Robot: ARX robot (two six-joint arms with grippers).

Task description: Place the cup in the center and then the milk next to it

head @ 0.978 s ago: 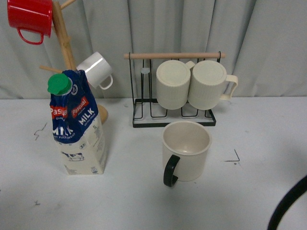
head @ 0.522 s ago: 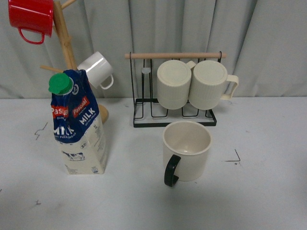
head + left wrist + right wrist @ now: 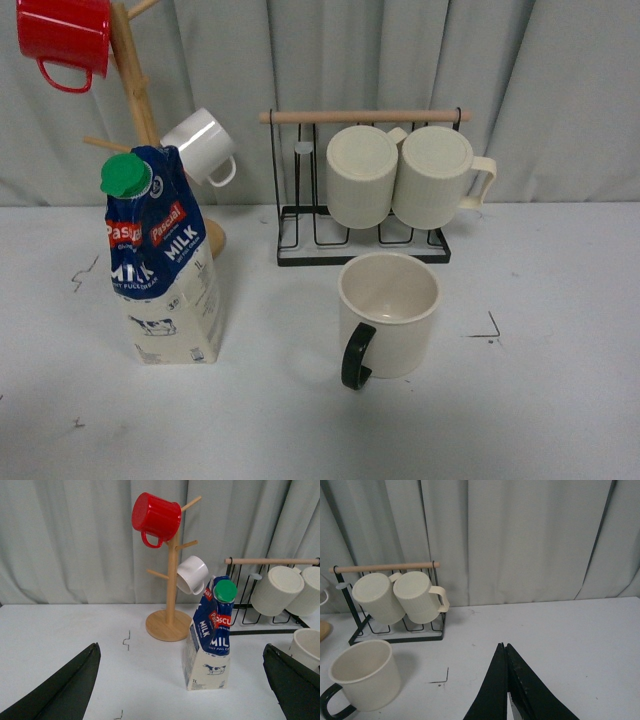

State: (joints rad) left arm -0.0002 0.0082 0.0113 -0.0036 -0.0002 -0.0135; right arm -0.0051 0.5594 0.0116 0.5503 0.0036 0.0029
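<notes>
Now: milk (image 3: 160, 265) upright at left, well apart from cup (image 3: 388, 312). Left gripper (image 3: 181, 649) spread wide, facing the carton. Best to approach square and grip mid-body so it won't tip. Cup upright near center, handle forward. Right gripper (image 3: 504, 647) pressed together, empty. Front view shows neither arm; cup's far side hidden.

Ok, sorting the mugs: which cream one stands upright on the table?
The wide cup with the dark loop handle; the two ribbed mugs rest sideways on the rack behind it.
</notes>
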